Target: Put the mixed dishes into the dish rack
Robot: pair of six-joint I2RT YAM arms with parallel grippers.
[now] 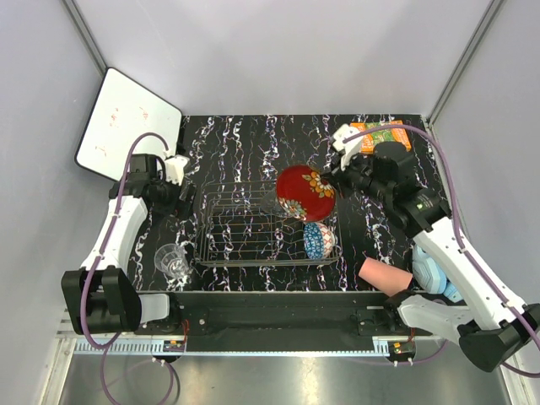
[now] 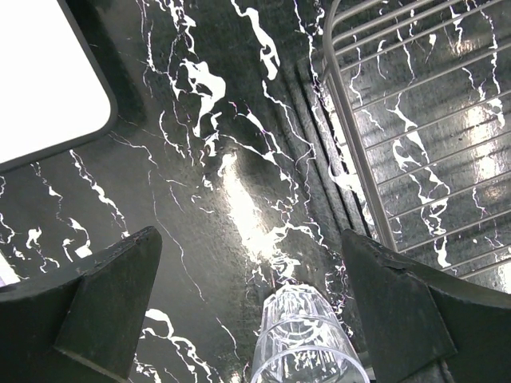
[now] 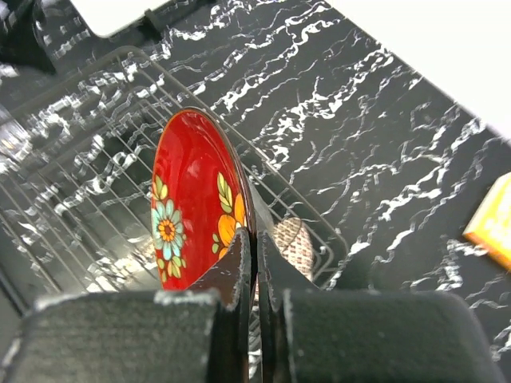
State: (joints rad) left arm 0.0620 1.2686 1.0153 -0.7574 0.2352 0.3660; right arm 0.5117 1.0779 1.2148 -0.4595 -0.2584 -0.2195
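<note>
Dish rack (image 1: 236, 229), a low rectangle of thin metal wire with rows of upright tines, sits mid-table on the black marbled top between the two arms. Over its far right part hangs the red gold-patterned dish (image 1: 304, 192), held on edge with its flowered face turned sideways. The right gripper (image 3: 254, 263) is pinched fully closed on the dish's rim, fingers flat against either side.

The step in hand looks like slotting this dish. It should go down vertically, with its lower edge lined up to a gap between tines, and be let go only once the wires carry it. It needs to stay clear of the blue patterned bowl (image 1: 319, 240), which stands on edge in the near right corner. A beige lattice-patterned bowl (image 3: 294, 247) shows just beyond the dish in the right wrist view.

A salmon-pink cup (image 1: 384, 274) lies on its side by the right arm's base, outside the rack. The clear glass cup (image 2: 307, 335) stands left of the rack. The left gripper (image 2: 251, 239) hovers beyond it, spread wide and holding nothing.

An orange book (image 1: 380, 133) at the far right carries print, too small to read. No other writing shows.
</note>
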